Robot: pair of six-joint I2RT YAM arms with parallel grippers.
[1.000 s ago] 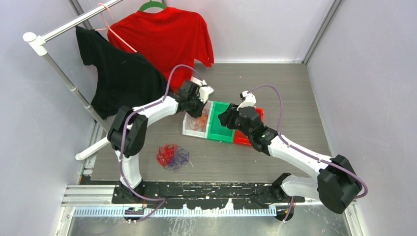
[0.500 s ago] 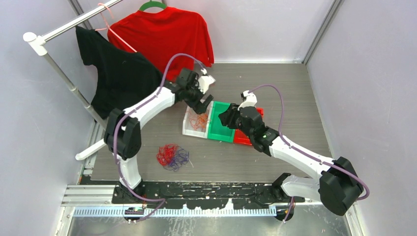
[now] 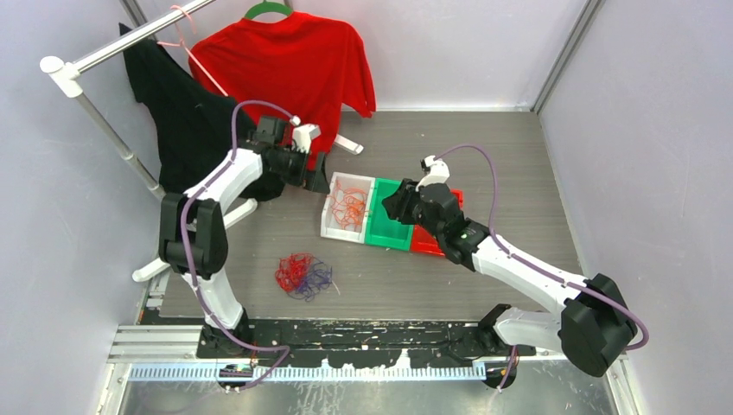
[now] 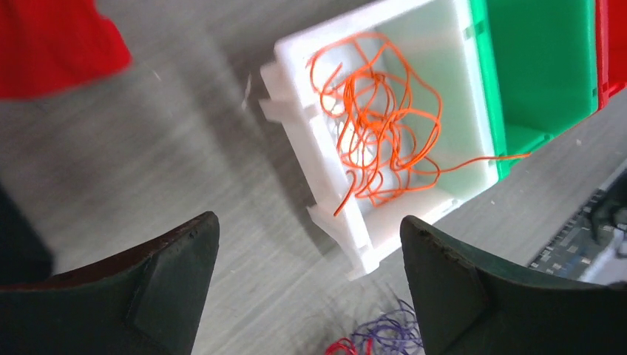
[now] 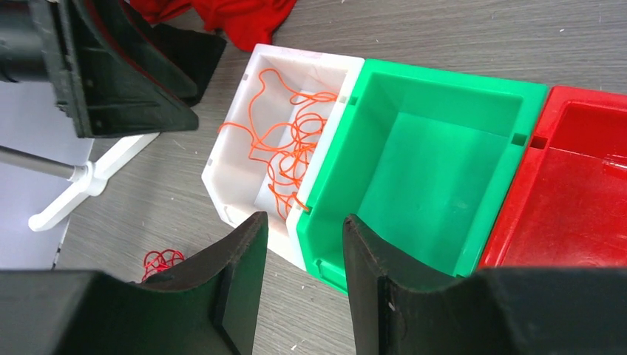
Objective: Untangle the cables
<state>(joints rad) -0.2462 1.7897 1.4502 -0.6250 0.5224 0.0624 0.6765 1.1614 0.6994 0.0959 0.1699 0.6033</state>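
A grey table (image 3: 519, 156) carried, at its far left, a clothes rack (image 3: 104, 128) with a red T-shirt (image 3: 290, 65) and a black T-shirt (image 3: 186, 130). At its middle stood a row of bins: white bin (image 5: 244, 196), green bin (image 5: 436, 170) and red bin (image 5: 562, 192), left to right. The left gripper (image 4: 307, 222) hung just left of the white bin, jaws wide and empty, while the right gripper (image 5: 303, 218) hovered over the green bin with a narrow gap, apparently holding nothing. The orange cables (image 4: 377, 126) lay in the white bin, one strand trailing over its rim, and the red and blue-purple tangle (image 3: 302, 275) sat on the table, nearer and to the left.
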